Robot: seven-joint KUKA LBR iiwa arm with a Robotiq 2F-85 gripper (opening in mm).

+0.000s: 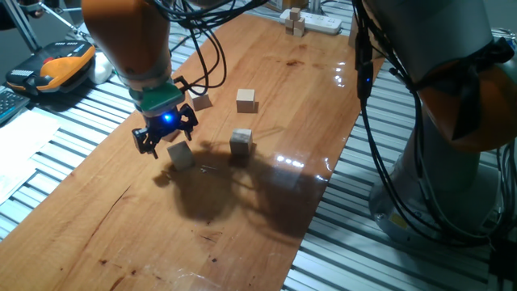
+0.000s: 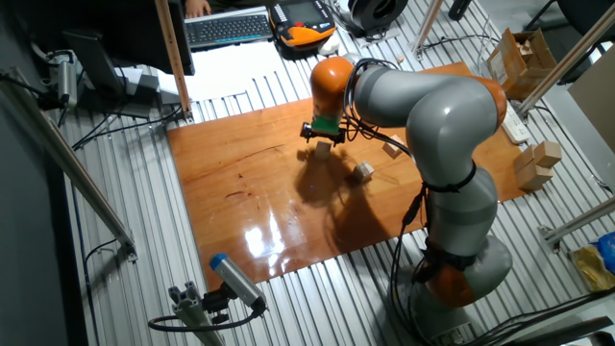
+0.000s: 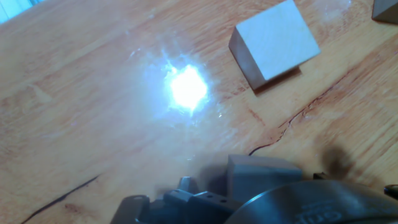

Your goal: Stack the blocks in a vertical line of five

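Gripper [image 1: 166,137], black fingers spread wide and holding nothing, hangs just above the glossy, grained wooden table [image 1: 97,226], beside 1 plain light-tan wooden cube [image 1: 180,153] with matte faces and sharp edges. 4 more cubes lie separately on the wood, unstacked: 1 near the first [image 1: 241,142], 2 farther back [image 1: 246,100], 1 partly hidden behind the gripper [image 1: 202,102]. No readable writing anywhere; a white power strip [image 1: 319,22] sits at the far end.
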